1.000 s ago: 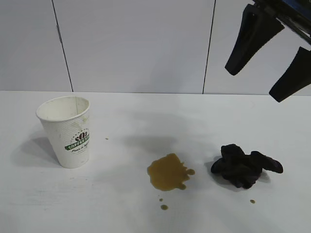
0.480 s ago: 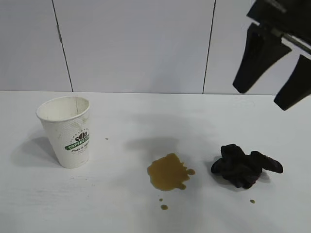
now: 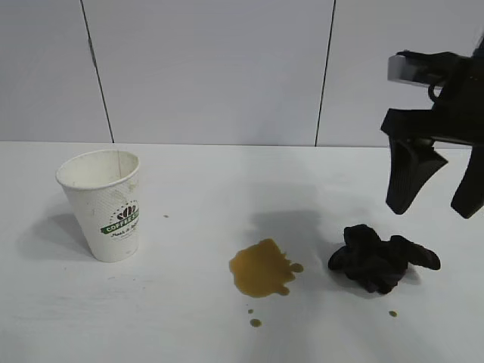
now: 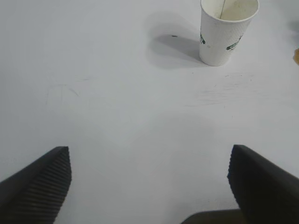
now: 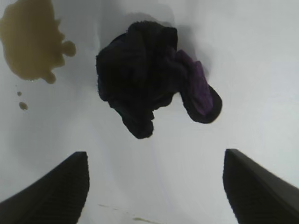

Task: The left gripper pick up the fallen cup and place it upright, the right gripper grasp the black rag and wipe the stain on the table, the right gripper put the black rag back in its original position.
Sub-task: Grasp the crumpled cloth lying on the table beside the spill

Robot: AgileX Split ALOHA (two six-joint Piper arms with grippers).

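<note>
I hold the right hand (image 3: pixel 435 200) just above the black rag (image 3: pixel 382 257), fingers spread wide and holding nothing. The rag lies bunched on the table (image 3: pixel 227 181) directly below this hand, with the stain (image 3: pixel 261 268) near it on the cup's side. If I close off-centre, I may pinch only 1 loose fold and drag it. The left hand (image 4: pixel 149 186) waits wide open and empty, well back from the upright cup (image 3: pixel 106 204).
</note>
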